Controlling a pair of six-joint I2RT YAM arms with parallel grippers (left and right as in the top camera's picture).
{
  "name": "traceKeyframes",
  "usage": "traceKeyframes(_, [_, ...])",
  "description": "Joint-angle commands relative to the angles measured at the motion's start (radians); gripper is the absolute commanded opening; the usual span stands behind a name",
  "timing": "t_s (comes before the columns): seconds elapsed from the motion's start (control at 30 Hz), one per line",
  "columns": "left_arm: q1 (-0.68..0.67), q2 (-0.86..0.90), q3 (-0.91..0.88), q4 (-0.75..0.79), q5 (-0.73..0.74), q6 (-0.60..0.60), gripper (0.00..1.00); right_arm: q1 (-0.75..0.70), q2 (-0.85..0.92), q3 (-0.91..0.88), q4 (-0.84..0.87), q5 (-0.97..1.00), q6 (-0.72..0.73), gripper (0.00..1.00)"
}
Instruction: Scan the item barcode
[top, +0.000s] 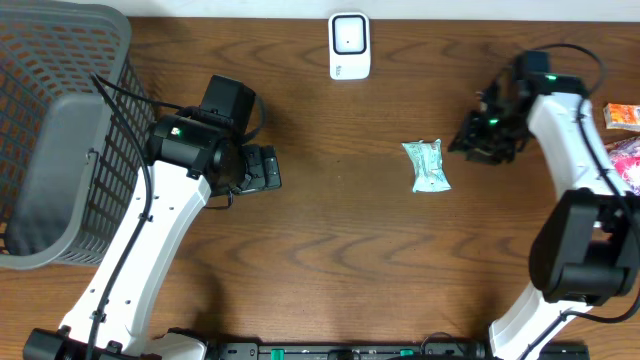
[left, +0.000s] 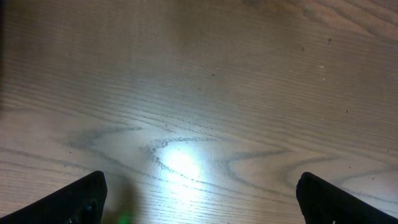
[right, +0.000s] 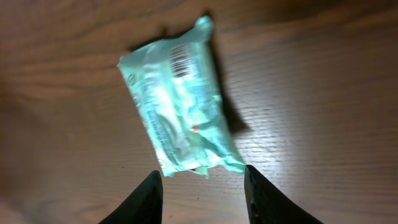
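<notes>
Pale-green packet (top: 427, 165) lies flat on the wooden table (top: 330, 260), right of centre, barcode (right: 180, 59) facing up, nearer than the white scanner (top: 349, 45) at the far edge. The right gripper (right: 202, 199) sits just right of the packet, fingers parted with nothing between them. The left gripper (left: 199, 202) hangs over bare wood at the left, jaws spread wide.

Left arm (top: 150, 240) and right arm (top: 572, 132) sheathed in white shells, jointed by black housings, black cables (top: 122, 93) looped alongside, small green lights (top: 178, 128) lit near the wrists, dark tapered fingers (right: 148, 200) seen at 7 and 5 o'clock of wrist views
</notes>
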Motion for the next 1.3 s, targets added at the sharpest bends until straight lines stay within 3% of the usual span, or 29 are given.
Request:
traceKeyframes(0.0, [-0.003,0.002,-0.004,-0.003,-0.009,0.006,0.98,0.114,-0.006,0.01,0.009,0.174,-0.036,0.41])
traceKeyframes(0.03, [-0.003,0.002,-0.004,-0.003,-0.009,0.006,0.98,0.15,-0.006,0.01,0.016,0.224,-0.031,0.44])
traceKeyframes(0.17, [-0.003,0.002,-0.004,-0.003,-0.009,0.006,0.98,0.306,-0.005,0.01,0.034,0.484,0.06,0.77])
traceKeyframes(0.23, [-0.003,0.002,-0.004,-0.003,-0.008,0.006,0.98,0.376,0.002,0.009,0.034,0.612,0.106,0.86])
traceKeyframes(0.67, [-0.003,0.002,-0.004,-0.003,-0.008,0.006,0.98,0.655,0.193,-0.038,0.045,1.094,0.244,0.76])
traceKeyframes(1.2, [-0.003,0.002,-0.004,-0.003,-0.008,0.006,0.98,0.587,0.368,-0.038,0.03,1.111,0.241,0.67])
traceKeyframes(1.27, [-0.003,0.002,-0.004,-0.003,-0.008,0.006,0.98,0.568,0.379,-0.038,0.036,1.089,0.241,0.56])
